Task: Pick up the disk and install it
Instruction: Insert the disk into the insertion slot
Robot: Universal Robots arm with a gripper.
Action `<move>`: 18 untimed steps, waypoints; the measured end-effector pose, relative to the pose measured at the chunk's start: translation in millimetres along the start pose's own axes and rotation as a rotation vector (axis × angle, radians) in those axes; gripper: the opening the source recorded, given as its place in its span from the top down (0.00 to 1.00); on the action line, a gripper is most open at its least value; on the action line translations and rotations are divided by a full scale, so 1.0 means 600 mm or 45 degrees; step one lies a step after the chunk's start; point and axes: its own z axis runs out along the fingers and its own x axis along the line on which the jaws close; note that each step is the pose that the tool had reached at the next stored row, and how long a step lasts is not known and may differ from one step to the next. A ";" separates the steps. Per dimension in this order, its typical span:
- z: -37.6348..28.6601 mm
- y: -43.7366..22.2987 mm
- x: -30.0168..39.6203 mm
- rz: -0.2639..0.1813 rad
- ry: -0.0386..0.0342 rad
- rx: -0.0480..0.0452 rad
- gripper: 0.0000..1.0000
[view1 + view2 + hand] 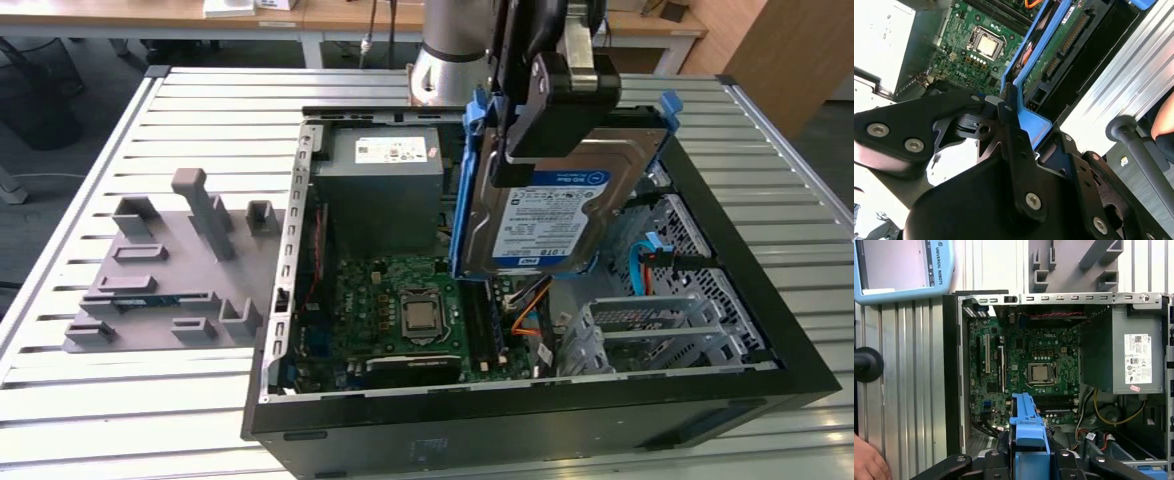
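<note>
Silver disk (pixel 561 215), one, clamped in one claw (pixel 541 150), one case (pixel 534 415)

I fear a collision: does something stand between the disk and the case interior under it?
Loose orange cables lie by the lower edge of the disk, which the gripper holds over the case. Nothing else visible blocks it.

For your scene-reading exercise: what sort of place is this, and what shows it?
Probably a robotics lab or workshop: an open computer case sits on a slatted metal table, the gripper holds the disk above it, and office desks stand behind.
</note>
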 end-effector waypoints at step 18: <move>0.012 -0.027 0.017 0.015 0.0001 0.000 0.64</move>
